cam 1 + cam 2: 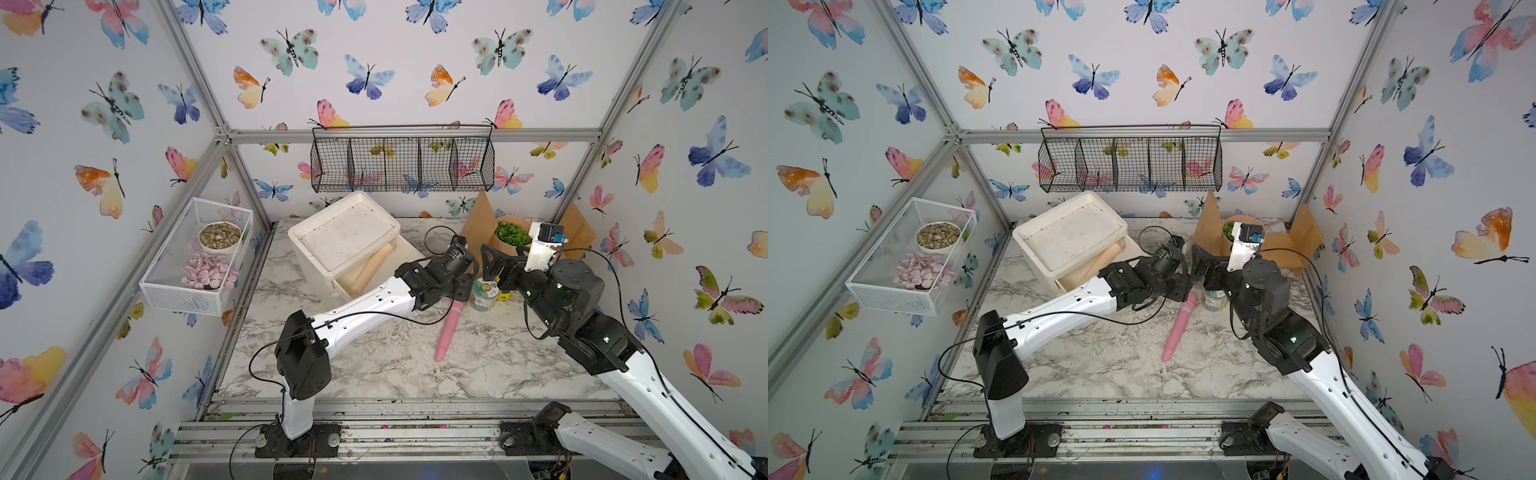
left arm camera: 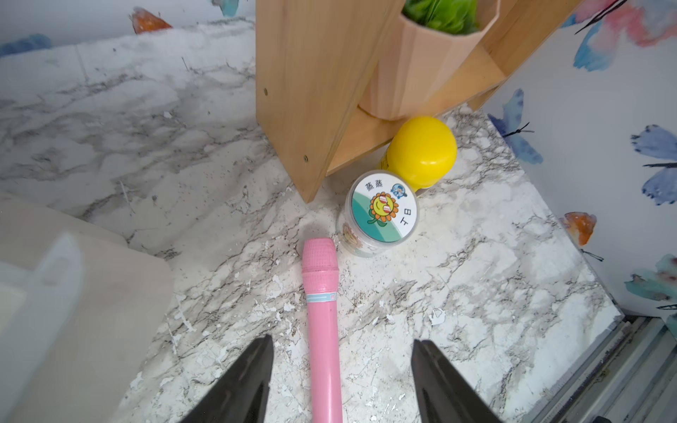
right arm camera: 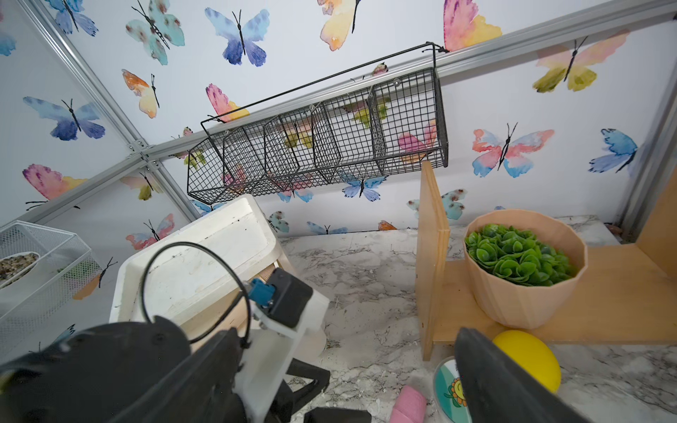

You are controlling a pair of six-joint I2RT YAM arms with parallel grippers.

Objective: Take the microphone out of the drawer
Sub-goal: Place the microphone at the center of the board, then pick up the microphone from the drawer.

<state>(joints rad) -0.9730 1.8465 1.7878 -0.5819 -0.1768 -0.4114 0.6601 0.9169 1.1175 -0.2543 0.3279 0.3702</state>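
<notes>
The pink microphone point(image 1: 449, 328) point(image 1: 1177, 328) lies flat on the marble table, outside the drawer, its head next to a small jar. My left gripper point(image 2: 342, 342) point(image 1: 455, 291) hangs open well above it. In the left wrist view the microphone's handle point(image 2: 324, 329) runs between the two jaws with a gap on each side. The drawer point(image 1: 407, 251) of the white cabinet stands pulled out, with a wooden rolling pin point(image 1: 374, 266) inside. My right gripper point(image 3: 344, 331) point(image 1: 492, 266) is wide open and empty, raised beside the left wrist, near the jar.
A sticker-lidded jar point(image 2: 381, 208) and a yellow round-topped bottle point(image 2: 421, 152) stand by a wooden shelf point(image 2: 311, 91) holding a potted plant point(image 3: 520, 260). The white cabinet point(image 1: 345, 232) is at the back left. A black wire basket point(image 1: 403, 164) hangs on the back wall, a white mesh basket point(image 1: 195, 257) on the left wall.
</notes>
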